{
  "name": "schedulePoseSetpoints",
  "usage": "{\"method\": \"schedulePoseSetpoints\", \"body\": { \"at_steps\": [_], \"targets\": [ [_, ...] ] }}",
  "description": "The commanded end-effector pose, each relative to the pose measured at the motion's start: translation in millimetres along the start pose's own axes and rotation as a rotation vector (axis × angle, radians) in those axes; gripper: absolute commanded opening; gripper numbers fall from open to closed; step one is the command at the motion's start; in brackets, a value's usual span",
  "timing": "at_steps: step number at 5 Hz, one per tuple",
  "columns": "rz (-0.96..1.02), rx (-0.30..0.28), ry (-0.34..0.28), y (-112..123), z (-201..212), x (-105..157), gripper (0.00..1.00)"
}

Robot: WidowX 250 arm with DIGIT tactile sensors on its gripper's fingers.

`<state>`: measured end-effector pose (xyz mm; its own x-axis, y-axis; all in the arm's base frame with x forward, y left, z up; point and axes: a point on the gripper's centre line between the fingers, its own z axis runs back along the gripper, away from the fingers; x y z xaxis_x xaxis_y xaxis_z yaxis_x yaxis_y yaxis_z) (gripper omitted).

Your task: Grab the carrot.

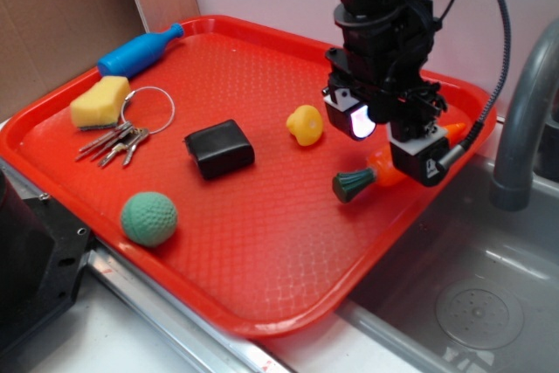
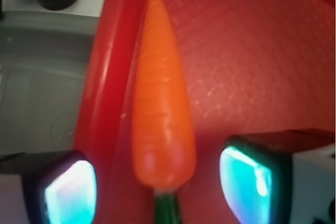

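1. Hovering low over the carrot, the claw is spread wide, 1 pad on each side of its thick end, gripping nothing.
2. Glossy hard plastic: likely light, stiff and slippery, so the thick part near the green stem suits best.
3. It lies along the red tray's edge beside the sink; contact seems absent.
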<state>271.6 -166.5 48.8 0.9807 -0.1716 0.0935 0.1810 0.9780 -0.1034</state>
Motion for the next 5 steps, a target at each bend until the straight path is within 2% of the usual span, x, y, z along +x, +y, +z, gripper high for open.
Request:
{"method": "schedulePoseSetpoints", "body": {
  "at_steps": [1,2,3,4,5],
  "targets": [
    [-0.013,0.036,0.038,17.3,-14.4,7.4,1.0],
    [0.013,0.059,0.051,28.0,-21.2,-4.1,0.8],
    [0.017,0.066,0.045,27.7,-18.5,-9.5,0.0],
    [0.035,0.108,0.017,23.4,10.9,-15.1,0.0],
    [0.137,0.058,-0.057,22.0,62.6,-34.8,0.0]
  ]
}}
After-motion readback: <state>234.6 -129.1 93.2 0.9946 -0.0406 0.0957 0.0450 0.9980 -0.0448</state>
